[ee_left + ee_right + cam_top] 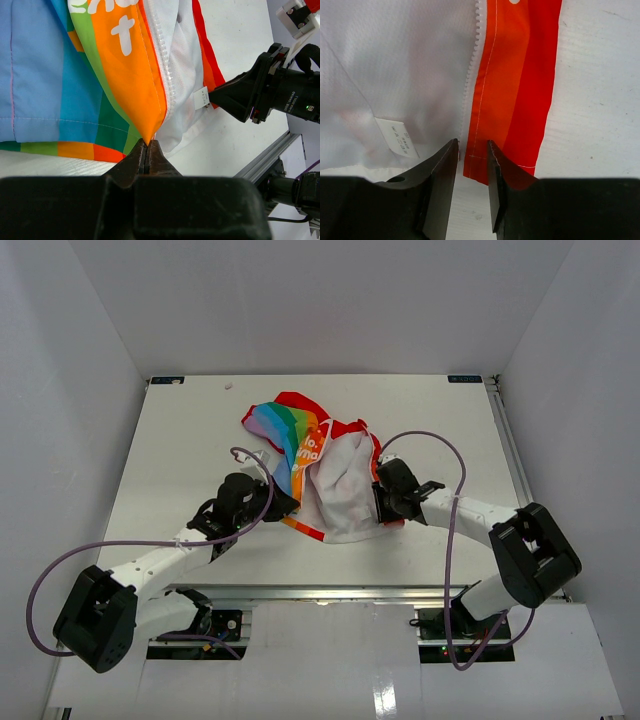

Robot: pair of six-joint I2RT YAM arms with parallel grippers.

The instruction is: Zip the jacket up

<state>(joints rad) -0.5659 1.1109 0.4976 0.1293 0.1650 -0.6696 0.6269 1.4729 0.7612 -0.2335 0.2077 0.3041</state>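
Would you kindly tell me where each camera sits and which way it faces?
Top external: above, behind the robot, looking down on the table and jacket; both arms show.
Left wrist: behind the left pincer, shut on the jacket's orange corner, facing the right pincer.
Right wrist: behind the open right pincer, facing the red hem.
Both wrist views share the white label.

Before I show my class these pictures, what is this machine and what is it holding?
Two robot arms, bolted to a white table, each end in a two-finger gripper. The wide picture is from a fixed camera overhead; the others from cameras on each wrist. A small rainbow-striped jacket lies unzipped on the table. The left gripper is pinched shut on its orange bottom corner. The right gripper is open around the red edge's corner.
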